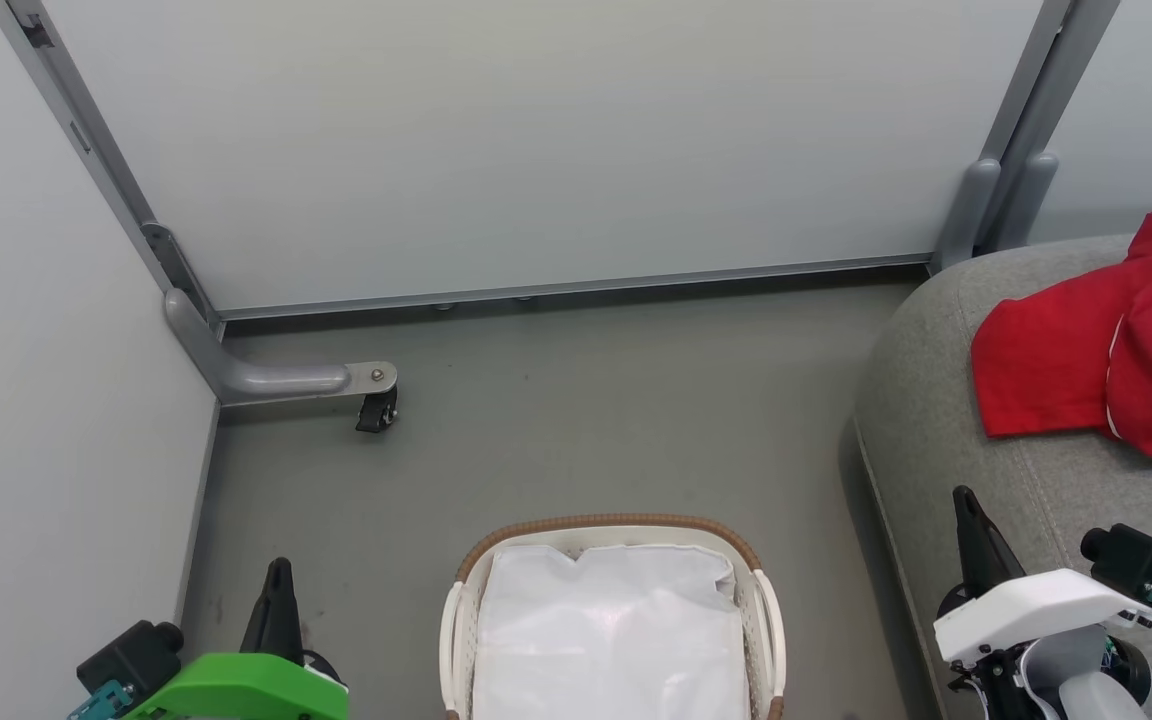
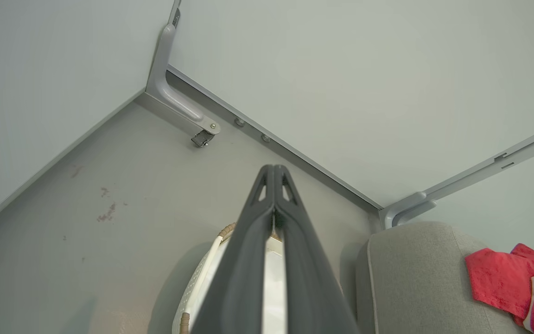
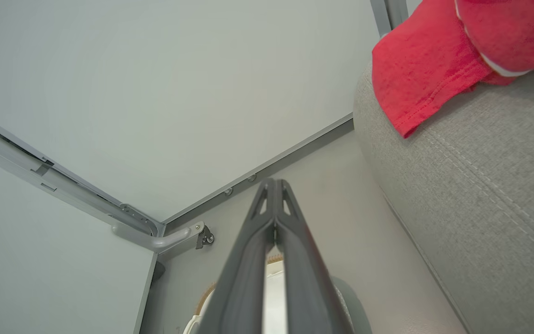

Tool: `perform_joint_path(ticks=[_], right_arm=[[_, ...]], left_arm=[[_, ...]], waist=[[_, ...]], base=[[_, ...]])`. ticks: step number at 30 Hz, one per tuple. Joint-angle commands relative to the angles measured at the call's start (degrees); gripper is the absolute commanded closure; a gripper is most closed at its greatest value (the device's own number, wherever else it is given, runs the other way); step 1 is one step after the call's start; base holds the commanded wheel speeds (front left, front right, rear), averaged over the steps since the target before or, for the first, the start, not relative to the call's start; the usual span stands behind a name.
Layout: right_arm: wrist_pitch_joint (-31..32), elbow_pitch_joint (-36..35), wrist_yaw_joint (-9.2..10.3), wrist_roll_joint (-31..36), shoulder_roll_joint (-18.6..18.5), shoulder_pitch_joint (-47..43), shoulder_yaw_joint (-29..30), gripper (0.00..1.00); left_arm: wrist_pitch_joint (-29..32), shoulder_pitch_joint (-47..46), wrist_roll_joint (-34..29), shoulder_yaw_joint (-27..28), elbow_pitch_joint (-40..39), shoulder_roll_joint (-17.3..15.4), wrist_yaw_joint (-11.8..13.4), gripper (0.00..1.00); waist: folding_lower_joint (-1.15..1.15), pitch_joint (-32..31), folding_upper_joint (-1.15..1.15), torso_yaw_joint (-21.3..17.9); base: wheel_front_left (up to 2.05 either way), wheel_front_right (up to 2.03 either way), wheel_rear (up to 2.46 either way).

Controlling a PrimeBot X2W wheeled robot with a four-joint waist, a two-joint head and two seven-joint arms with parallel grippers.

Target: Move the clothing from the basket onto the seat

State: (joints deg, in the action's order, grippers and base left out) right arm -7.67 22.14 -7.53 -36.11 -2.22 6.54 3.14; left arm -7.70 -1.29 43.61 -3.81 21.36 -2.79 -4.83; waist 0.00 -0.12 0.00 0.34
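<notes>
Red clothing (image 1: 1086,360) lies in a heap on the seat (image 1: 976,470), which stands to the right of the basket (image 1: 616,523) and apart from it, with a strip of grey floor (image 1: 586,420) between the two. One piece is plain. The other overlaps it on the side away from the basket and has a white trim stripe and white lettering, cut off by the picture's edge. In the right wrist view a corner of the plain piece lies over the curve of the seat's top. The seat is covered in grey woven fabric with stitched seams.

The basket sits on the floor, with a brown woven rim, a white handle on each side, and its white lining (image 1: 616,630) spread across the inside.

The left hand (image 1: 279,575) is just left of the basket, its two dark fingers pressed together tip to tip and holding nothing. The right hand (image 1: 966,500) is to the right of the basket, over the seat, in front of the red clothing, and its fingers are closed together and empty in the same way.

Beyond the basket, pale wall panels (image 1: 536,140) meet the floor. To the far left of the basket a grey bracket (image 1: 276,380) carries a small black wheel (image 1: 377,412).
</notes>
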Motion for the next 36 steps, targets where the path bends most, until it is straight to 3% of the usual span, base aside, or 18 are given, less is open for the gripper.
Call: perform_joint_path(ticks=[1, 36], right_arm=[[0.43, -1.25, 0.02, -2.07, -0.37, 0.46, 0.26, 1.0], [6.93, -4.62, 0.04, -27.46, -0.59, 0.08, 1.77, 1.0]], left_arm=[[0.38, -1.92, 1.99, 0.54, -1.06, -0.1, -0.35, 1.0], [6.92, -3.64, 23.92, 5.22, -4.13, -0.13, -1.49, 1.0]], waist=[[0.0, 0.0, 0.0, 0.0], [0.0, 0.11, 0.0, -0.13]], base=[[0.0, 0.0, 0.0], [0.0, 0.0, 0.0]])
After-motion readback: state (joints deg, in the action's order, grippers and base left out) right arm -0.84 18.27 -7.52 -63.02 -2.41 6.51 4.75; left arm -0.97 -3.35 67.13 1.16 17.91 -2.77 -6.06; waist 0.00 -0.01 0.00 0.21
